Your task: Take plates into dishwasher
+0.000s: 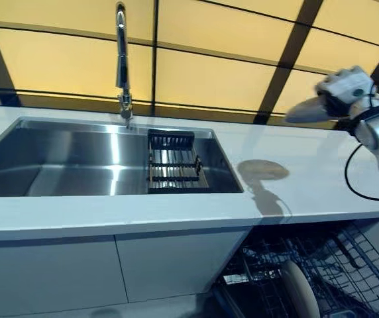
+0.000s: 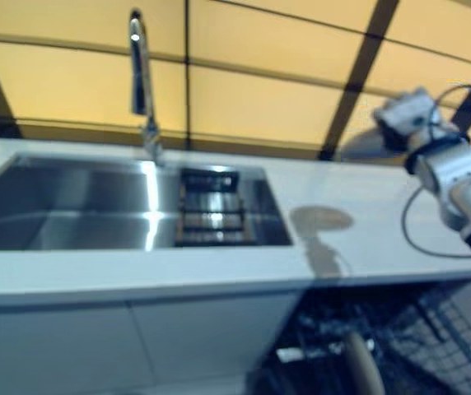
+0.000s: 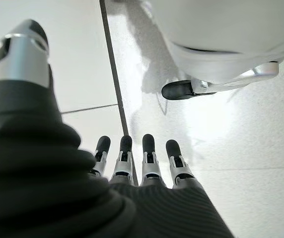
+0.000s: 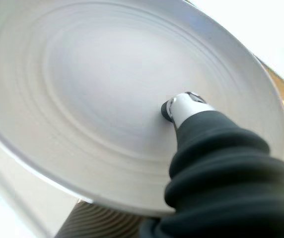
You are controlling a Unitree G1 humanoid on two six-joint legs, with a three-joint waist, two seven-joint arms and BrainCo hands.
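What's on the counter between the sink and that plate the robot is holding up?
Nothing: the left eye view shows bare countertop between sink and plate.

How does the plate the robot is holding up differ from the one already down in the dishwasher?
The plate in the right hand is a pale grey plate held in the air above the white countertop, tilted nearly flat. The racked plate stands on edge in the dishwasher rack below the counter and looks cream-coloured. One is gripped by the thumb; nothing touches the other. Both look like round dinner plates.
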